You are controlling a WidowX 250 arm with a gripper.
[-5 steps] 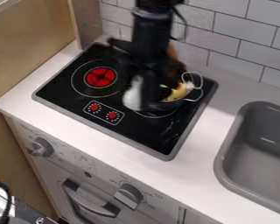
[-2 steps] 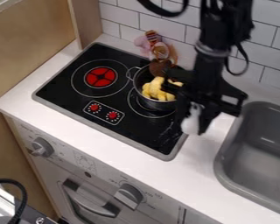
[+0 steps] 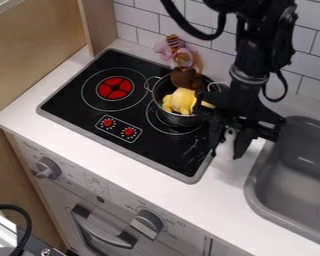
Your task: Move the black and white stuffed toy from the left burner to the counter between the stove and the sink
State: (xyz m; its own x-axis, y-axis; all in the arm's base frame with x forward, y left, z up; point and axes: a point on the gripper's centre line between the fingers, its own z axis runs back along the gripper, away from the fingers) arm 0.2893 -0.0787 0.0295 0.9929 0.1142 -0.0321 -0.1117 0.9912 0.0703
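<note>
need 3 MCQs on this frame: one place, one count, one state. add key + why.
1. Where is the pincer?
A) Between pot and sink, by the cooktop's edge
B) Over the oven handle
C) Over the red ring

2. How many red knobs are on the cooktop?
A) One
B) Four
C) Two

3. State of the pot?
A) Lidded
B) Upright, uncovered
C) Tipped on its side

Key:
1: A, the pincer is at the cooktop's sink-side edge, a white thing at it.
2: C, two red knobs sit in one outlined panel.
3: B, its open top shows a yellow thing inside.
</note>
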